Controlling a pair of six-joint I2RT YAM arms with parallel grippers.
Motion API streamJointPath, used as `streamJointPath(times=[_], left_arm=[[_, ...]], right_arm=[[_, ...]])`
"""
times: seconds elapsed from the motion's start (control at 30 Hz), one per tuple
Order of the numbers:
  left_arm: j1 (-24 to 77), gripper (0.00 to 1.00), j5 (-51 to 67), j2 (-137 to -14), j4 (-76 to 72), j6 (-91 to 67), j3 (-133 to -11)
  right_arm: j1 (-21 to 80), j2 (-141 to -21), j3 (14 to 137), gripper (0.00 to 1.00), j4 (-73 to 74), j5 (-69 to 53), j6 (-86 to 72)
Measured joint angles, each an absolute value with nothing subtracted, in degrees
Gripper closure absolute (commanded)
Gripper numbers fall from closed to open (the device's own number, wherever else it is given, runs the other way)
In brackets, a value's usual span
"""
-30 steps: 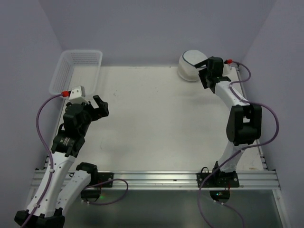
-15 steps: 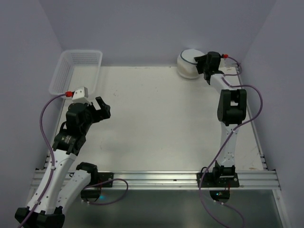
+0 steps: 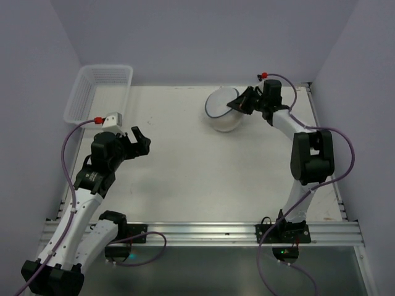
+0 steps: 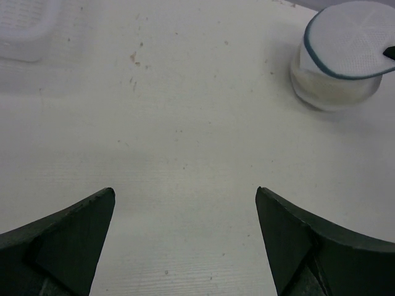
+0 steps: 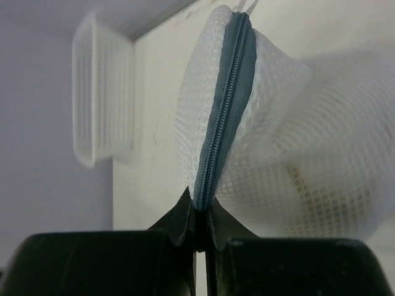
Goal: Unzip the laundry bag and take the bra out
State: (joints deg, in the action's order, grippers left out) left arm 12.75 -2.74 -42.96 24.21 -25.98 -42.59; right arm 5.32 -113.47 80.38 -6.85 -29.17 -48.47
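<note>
Slatted white plastic forms the basket (image 3: 99, 92) at the far left corner of the table (image 3: 179, 179). The overhead view shows it sharply, while the right wrist camera catches it only as a blur beyond the bag. Nearer, the left gripper (image 3: 137, 137) hangs over the left half of the pale, faintly speckled surface. Its own wrist camera shows its dark fingers (image 4: 68, 234) spread wide, with bare tabletop filling the gap. That same camera sees the laundry bag (image 3: 221, 106) well apart, at its upper right. It is a round white mesh pouch whose flat top face is ringed by a grey-blue zipper line, and its lower part bulges softly. From above, the bag lies at the far centre-right of the table with that disc-like face tilted up. The right wrist view gives the grip up close. There the right gripper (image 3: 238, 105) is pinched tight on the bag's rim, the zipper tape rising edge-on from between its black fingers. The teeth are meshed along the stretch in view, and open-weave mesh billows on either side.
</note>
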Motion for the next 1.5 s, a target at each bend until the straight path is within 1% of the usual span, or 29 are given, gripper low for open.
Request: streamJointPath(times=[0.07, 0.23, 0.27, 0.33, 0.47, 0.57, 0.6, 0.7, 0.83, 0.9, 0.97, 1.07, 1.2, 1.27, 1.3, 1.47, 1.5], left_arm=[[12.8, 0.00, -1.4, -43.3, 23.6, -25.9, -42.6], [12.8, 0.00, 2.1, -43.0, 22.0, -24.7, -42.6], [12.8, 0.00, 3.0, -42.8, 21.8, -24.4, -42.6], [12.8, 0.00, 4.4, -42.6, 21.6, -24.2, -42.6], [12.8, 0.00, 7.6, -42.5, 20.9, -24.4, -42.2], [12.8, 0.00, 10.0, -42.9, 20.2, -25.2, -41.3], [12.8, 0.00, 10.6, -43.1, 20.2, -25.6, -41.1], [12.8, 0.00, 12.5, -44.2, 19.7, -26.9, -40.2], [12.8, 0.00, 14.0, -45.3, 18.7, -28.1, -39.5], [12.8, 0.00, 14.5, -45.7, 18.0, -28.6, -39.5], [12.8, 0.00, 14.8, -46.3, 17.0, -29.1, -39.5], [12.8, 0.00, 14.8, -47.5, 16.1, -29.8, -39.5], [12.8, 0.00, 14.6, -49.5, 15.5, -31.1, -39.5], [12.8, 0.00, 14.1, -49.8, 15.5, -31.6, -39.5], [12.8, 0.00, 13.8, -49.8, 15.5, -32.0, -39.5], [12.8, 0.00, 13.2, -49.9, 15.2, -32.6, -39.5], [12.8, 0.00, 13.2, -50.0, 15.2, -32.6, -39.5]], right_arm=[[7.7, -108.1, 78.1, 1.00, -2.8, -34.5, -43.0], [14.8, -100.9, 76.3, 0.82, 9.4, -45.4, -28.4], [16.3, -100.7, 76.2, 0.82, 12.4, -46.6, -25.4], [18.7, -100.7, 74.8, 0.83, 16.4, -47.9, -21.2], [20.3, -98.7, 66.9, 0.85, 21.0, -47.0, -18.3], [19.7, -94.3, 61.3, 0.94, 22.6, -42.3, -19.0], [19.5, -92.4, 59.9, 1.00, 22.6, -41.1, -19.7], [19.2, -83.3, 52.8, 1.00, 19.5, -36.8, -23.5], [19.2, -69.8, 38.9, 1.00, 9.1, -33.9, -32.8], [19.2, -65.7, 32.5, 1.00, 2.9, -33.7, -39.0], [19.5, -64.4, 29.0, 1.00, -1.7, -32.8, -43.5], [19.8, -64.4, 28.2, 1.00, -7.2, -30.2, -48.4], [19.9, -64.5, 31.8, 1.00, -13.7, -25.6, -52.3], [20.0, -64.8, 33.7, 0.98, -17.9, -23.2, -54.5], [20.1, -64.9, 34.2, 0.95, -20.1, -22.1, -55.5], [20.3, -67.8, 34.3, 0.93, -27.1, -19.6, -58.5], [20.3, -68.8, 33.5, 0.90, -28.3, -19.9, -58.9]])
